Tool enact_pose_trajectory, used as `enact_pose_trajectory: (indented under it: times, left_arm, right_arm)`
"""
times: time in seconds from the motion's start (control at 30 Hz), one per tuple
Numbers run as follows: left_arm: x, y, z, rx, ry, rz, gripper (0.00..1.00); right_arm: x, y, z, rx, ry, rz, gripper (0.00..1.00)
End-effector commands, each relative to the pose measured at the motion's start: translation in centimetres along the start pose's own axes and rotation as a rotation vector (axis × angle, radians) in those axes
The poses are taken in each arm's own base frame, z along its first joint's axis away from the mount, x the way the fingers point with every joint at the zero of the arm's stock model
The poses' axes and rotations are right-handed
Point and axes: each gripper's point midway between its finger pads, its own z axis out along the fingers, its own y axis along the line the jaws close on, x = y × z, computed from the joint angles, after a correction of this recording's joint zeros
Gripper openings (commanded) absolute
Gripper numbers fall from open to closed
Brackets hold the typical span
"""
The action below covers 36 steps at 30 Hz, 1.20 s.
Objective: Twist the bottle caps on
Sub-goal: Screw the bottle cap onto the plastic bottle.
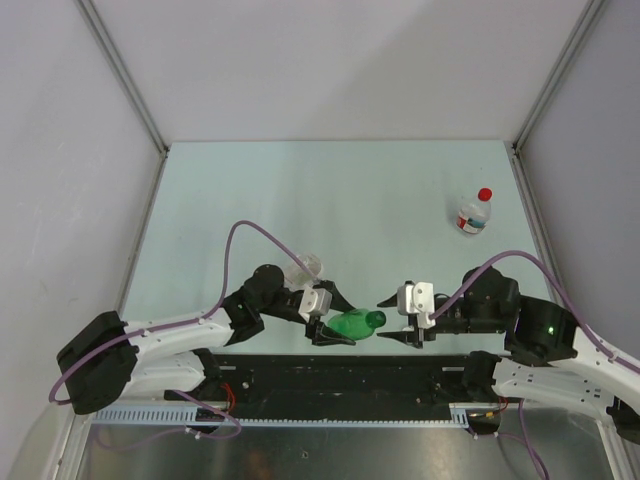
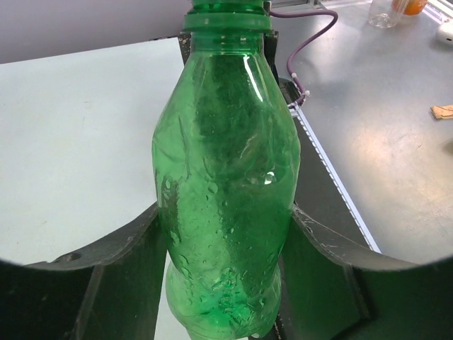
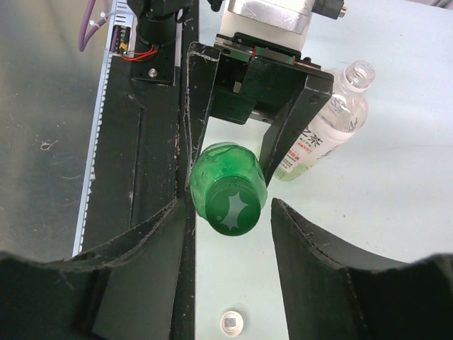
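My left gripper (image 1: 338, 322) (image 2: 226, 234) is shut on the green bottle (image 1: 352, 325) (image 2: 226, 177) and holds it sideways, neck pointing right. The green cap (image 1: 377, 318) (image 3: 230, 205) sits on the bottle's neck. My right gripper (image 1: 393, 320) (image 3: 228, 212) is open, its jaws on either side of the green cap without touching it. The white cap (image 3: 231, 322) lies on the table below the green cap. The red cap (image 1: 485, 194) is on the small clear bottle (image 1: 471, 215) at the back right.
A wider clear bottle (image 1: 304, 269) (image 3: 325, 131) with an open neck lies behind my left gripper. The black base rail (image 1: 340, 375) runs along the near edge. Grey walls close in the table's sides and back.
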Motion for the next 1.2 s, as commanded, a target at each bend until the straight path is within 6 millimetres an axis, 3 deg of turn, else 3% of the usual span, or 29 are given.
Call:
enact_pose_trajectory:
  times: [0.0,0.3,0.47,0.57,0.8,0.93,1.07,1.17]
  left_arm:
    - [-3.2,0.4,0.1,0.011,-0.063,0.090,0.00]
    - [-3.3,0.5,0.2,0.008,-0.063,0.083,0.00]
    - [-3.6,1.0,0.2,-0.020,-0.066,0.086,0.00]
    - [-4.2,1.9,0.0,-0.075,-0.075,0.112,0.00]
    - [-7.4,6.4,-1.4,-0.345,-0.115,0.179,0.00]
    - [-8.5,8.0,-1.9,-0.422,-0.118,0.232,0.00]
    - [-9.2,9.7,-2.1,-0.502,-0.108,0.266,0.00]
    - [-9.4,11.2,-2.1,-0.588,-0.090,0.280,0.00]
  right_arm:
    - [-0.3,-0.2,0.0,0.011,-0.007,-0.006,0.55]
    - [-0.2,-0.4,0.2,0.018,-0.002,0.004,0.46]
    - [-0.2,-0.3,0.3,0.020,0.002,0.033,0.30]
    - [0.1,-0.3,0.4,0.029,0.013,0.083,0.27]
    - [0.9,-1.6,1.1,0.145,0.053,0.315,0.16]
    - [1.7,-2.7,1.9,0.249,0.077,0.495,0.13]
    - [3.1,-3.8,2.5,0.383,0.109,0.702,0.13]
    - [5.0,-5.9,2.0,0.606,0.121,0.866,0.19]
